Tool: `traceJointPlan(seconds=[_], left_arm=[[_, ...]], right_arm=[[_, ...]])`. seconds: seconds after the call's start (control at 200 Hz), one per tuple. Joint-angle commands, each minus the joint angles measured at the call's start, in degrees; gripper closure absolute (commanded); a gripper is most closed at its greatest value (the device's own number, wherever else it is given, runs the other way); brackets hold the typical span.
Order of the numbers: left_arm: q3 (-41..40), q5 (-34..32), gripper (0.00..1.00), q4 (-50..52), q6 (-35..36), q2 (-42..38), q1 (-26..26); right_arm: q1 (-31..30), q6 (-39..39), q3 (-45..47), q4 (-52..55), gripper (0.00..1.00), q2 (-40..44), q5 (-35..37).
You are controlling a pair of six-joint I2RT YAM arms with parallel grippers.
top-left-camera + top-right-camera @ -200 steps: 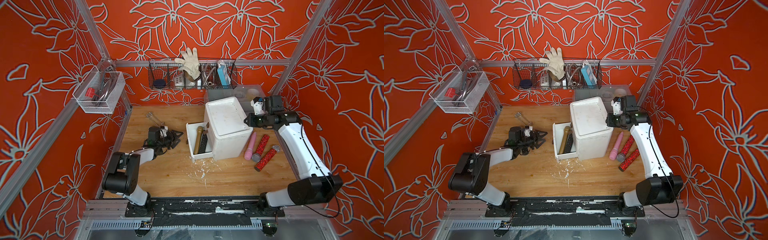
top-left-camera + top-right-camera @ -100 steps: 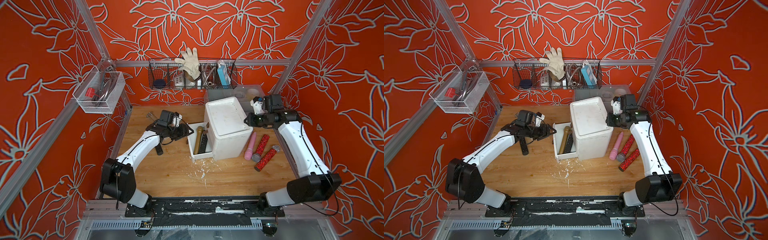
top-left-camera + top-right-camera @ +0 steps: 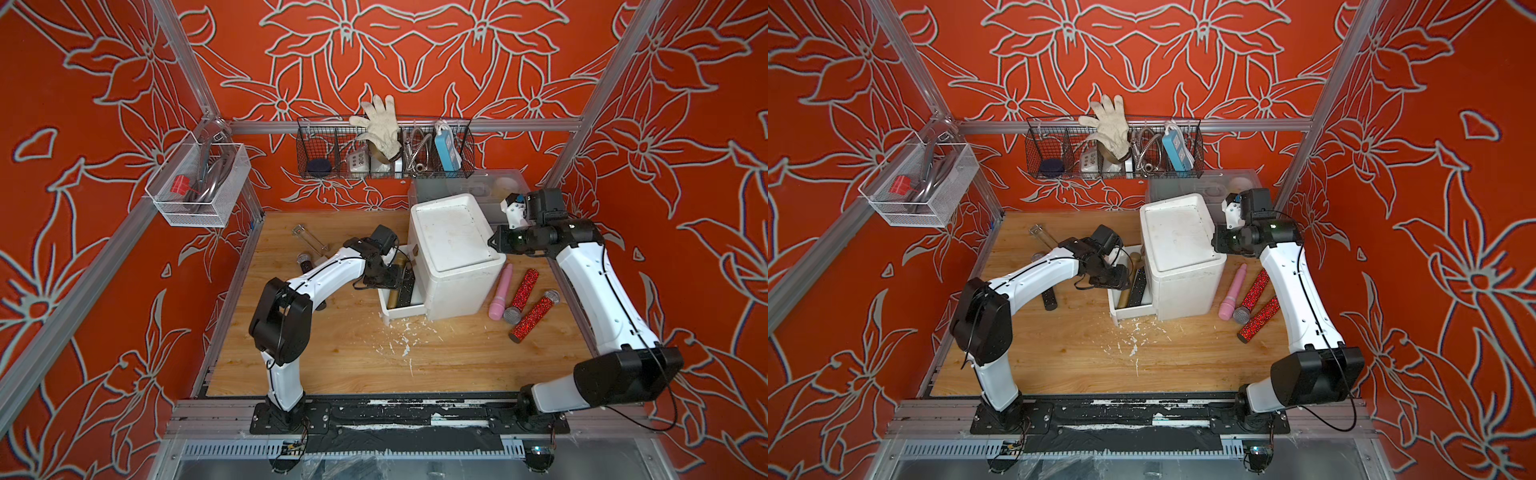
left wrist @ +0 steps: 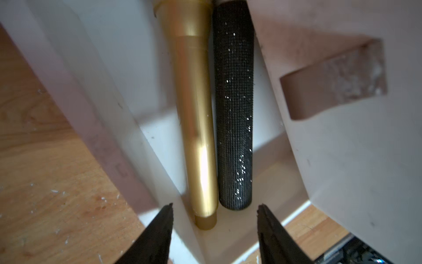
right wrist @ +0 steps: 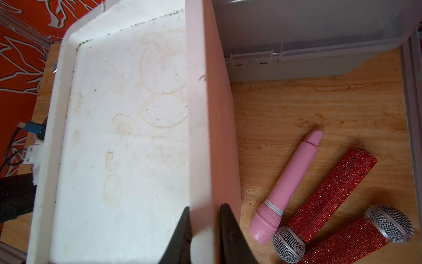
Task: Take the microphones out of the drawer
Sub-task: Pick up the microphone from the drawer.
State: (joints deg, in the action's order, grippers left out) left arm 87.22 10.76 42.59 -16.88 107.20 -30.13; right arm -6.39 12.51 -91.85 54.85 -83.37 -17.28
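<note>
Orange flowered walls [image 3: 415, 62] close in a wooden tabletop [image 3: 353, 353]. Far left, a dark microphone [image 3: 1049, 300] lies on the wood, partly under my left arm [image 3: 1034, 278]. My left gripper [image 4: 215, 205] hangs over the pulled-out drawer [image 3: 405, 320], jaws apart, holding nothing. Inside, a gold microphone [image 4: 196, 114] and a black glitter microphone [image 4: 235, 114] lie side by side, touching. My right gripper [image 5: 205, 206] pinches the white box [image 3: 453, 245] by its top rim. Beyond rest a pink microphone [image 3: 500, 291] and two red glitter microphones [image 3: 524, 286].

Both top views: bright, even overhead light and soft shadows on the table [image 3: 332, 365]. The wall patterns show colour fringes and bend near the edges. Left wrist view – glare streaks the gold microphone [image 4: 203, 164], and the near drawer wall [image 4: 91, 91] is out of focus.
</note>
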Motion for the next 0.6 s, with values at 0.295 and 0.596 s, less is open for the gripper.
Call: traceJointPlan(seconds=[0.295, 0.596], left_arm=[[9.4, -7.1, 0.45, 4.2, 7.3, 9.4, -1.8], [12.6, -7.5, 0.50, 3.8, 6.5, 14.1, -1.8]], right_arm=[[0.5, 2.2, 0.6, -1.8, 1.00, 0.9, -2.4], [0.5, 1.8, 0.9, -1.5, 1.00, 0.7, -2.4]])
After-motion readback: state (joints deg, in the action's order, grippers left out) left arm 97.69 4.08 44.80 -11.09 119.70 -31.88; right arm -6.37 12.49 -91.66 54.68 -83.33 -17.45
